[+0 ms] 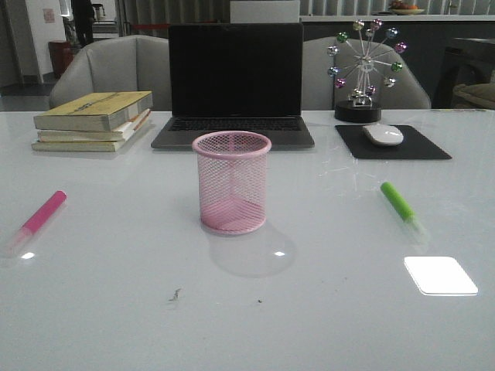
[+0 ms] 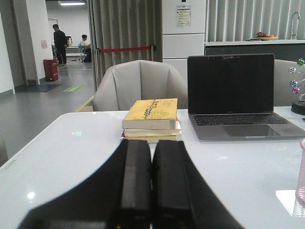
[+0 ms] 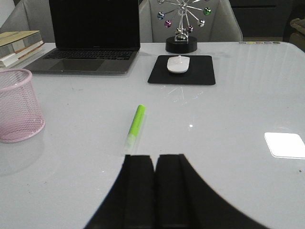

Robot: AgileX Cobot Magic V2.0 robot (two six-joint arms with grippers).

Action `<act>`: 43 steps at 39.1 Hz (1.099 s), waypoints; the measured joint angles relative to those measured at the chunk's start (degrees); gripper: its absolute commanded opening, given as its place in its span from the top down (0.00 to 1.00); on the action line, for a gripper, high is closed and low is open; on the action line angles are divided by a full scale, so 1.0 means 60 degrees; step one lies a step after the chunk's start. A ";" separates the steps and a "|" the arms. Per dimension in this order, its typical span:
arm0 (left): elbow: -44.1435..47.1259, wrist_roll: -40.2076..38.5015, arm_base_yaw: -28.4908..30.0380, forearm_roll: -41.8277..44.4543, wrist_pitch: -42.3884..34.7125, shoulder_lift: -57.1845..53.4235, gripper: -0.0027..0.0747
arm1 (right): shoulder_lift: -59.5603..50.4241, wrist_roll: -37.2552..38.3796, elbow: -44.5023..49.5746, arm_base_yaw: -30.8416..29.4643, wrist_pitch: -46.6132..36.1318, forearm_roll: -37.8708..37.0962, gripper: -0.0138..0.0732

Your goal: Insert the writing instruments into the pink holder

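Observation:
The pink wire-mesh holder [image 1: 231, 182] stands upright and empty at the table's middle; it also shows in the right wrist view as the pink holder [image 3: 16, 106]. A pink marker [image 1: 37, 219] lies flat at the left. A green marker [image 1: 402, 207] lies flat at the right, and this green marker [image 3: 135, 125] rests just beyond my right gripper [image 3: 154, 157], which is shut with nothing in it. My left gripper [image 2: 151, 143] is shut and empty too, pointing at the books. Neither gripper shows in the front view.
A stack of books [image 1: 94, 120] sits at the back left. An open laptop [image 1: 234, 81] stands behind the holder. A black mouse pad with a white mouse [image 1: 383, 135] and a metal ball ornament [image 1: 360, 69] are at the back right. Grey chairs stand beyond the table.

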 measured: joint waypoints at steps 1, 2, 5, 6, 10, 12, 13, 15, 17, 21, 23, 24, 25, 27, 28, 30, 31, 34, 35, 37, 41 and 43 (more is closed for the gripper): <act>0.0000 0.0000 0.0000 0.0000 0.0000 0.0000 0.84 | 0.0000 0.0000 0.0000 0.0000 0.0000 0.0000 0.77; 0.0000 0.0000 0.0000 0.0000 0.0000 0.0000 0.84 | 0.0000 0.0000 0.0000 0.0000 0.0000 0.0000 0.77; 0.0000 0.0000 0.0000 0.0000 0.0000 0.0000 0.84 | 0.0000 0.0000 0.0000 0.0000 0.0000 0.0000 0.77; 0.0000 0.0000 0.0000 0.0000 0.0000 0.0000 0.84 | 0.0000 0.0000 0.0000 0.0000 0.0000 0.0000 0.77; 0.0000 0.0000 0.0000 -0.0016 0.0000 0.0000 0.84 | 0.0000 0.0000 0.0000 0.0000 0.0000 0.0000 0.77; 0.0000 0.0000 0.0000 -0.0016 0.0000 0.0000 0.84 | 0.0000 0.0000 0.0000 0.0000 0.0000 0.0000 0.77; 0.0000 0.0000 0.0000 -0.0016 0.0000 0.0000 0.84 | 0.0000 0.0000 0.0000 0.0000 0.0000 0.0000 0.77; 0.0000 0.0000 0.0000 -0.0016 0.0000 0.0000 0.84 | 0.0000 0.0000 0.0000 0.0000 0.0000 0.0000 0.77; 0.0000 0.0000 0.0000 -0.0016 0.0000 0.0000 0.84 | 0.0000 0.0000 0.0000 0.0000 0.0000 0.0000 0.77; 0.0000 0.0000 0.0000 -0.0016 0.0000 0.0000 0.84 | 0.0000 0.0000 0.0000 0.0000 0.0000 0.0000 0.77; 0.0000 0.0000 0.0000 -0.0016 0.0017 0.0000 0.84 | 0.0000 0.0000 0.0000 0.0000 0.0000 0.0000 0.77; 0.0000 0.0000 0.0000 -0.0016 0.0017 0.0000 0.84 | 0.0000 0.0000 0.0000 0.0000 0.0000 0.0000 0.77; 0.0000 0.0000 0.0000 -0.0016 0.0017 0.0000 0.84 | 0.0000 0.0000 0.0000 0.0000 0.0000 0.0000 0.77; 0.0000 0.0000 0.0000 -0.0016 0.0017 0.0000 0.84 | 0.0000 0.0000 0.0000 0.0000 0.0000 0.0000 0.77; 0.0000 0.0000 0.0000 -0.0016 0.0017 0.0000 0.84 | 0.0000 0.0000 0.0000 0.0000 0.0000 0.0000 0.77; 0.0000 0.0000 0.0000 -0.0016 0.0017 0.0000 0.84 | 0.0000 0.0000 0.0000 0.0000 0.0000 0.0000 0.77; 0.0000 0.0000 0.0000 -0.0016 0.0017 0.0000 0.84 | 0.0000 0.0000 0.0000 0.0000 0.0000 0.0000 0.77; 0.0000 0.0000 0.0000 -0.0016 0.0017 0.0000 0.84 | 0.0000 0.0000 0.0000 0.0000 -0.0018 0.0000 0.77; 0.0000 0.0000 0.0000 -0.0016 0.0017 0.0000 0.84 | 0.0000 0.0000 0.0000 0.0000 -0.0040 0.0000 0.77; 0.0000 0.0000 0.0000 -0.0016 0.0017 0.0000 0.84 | 0.0000 0.0000 0.0000 0.0000 -0.0073 0.0000 0.77; 0.0000 0.0000 0.0000 -0.0016 -0.0015 0.0000 0.84 | 0.0000 0.0000 0.0000 0.0000 -0.0273 0.0000 0.77; 0.0000 0.0000 0.0000 -0.0016 -0.0096 0.0000 0.84 | 0.0000 0.0000 0.0005 0.0000 -0.0650 0.0000 0.77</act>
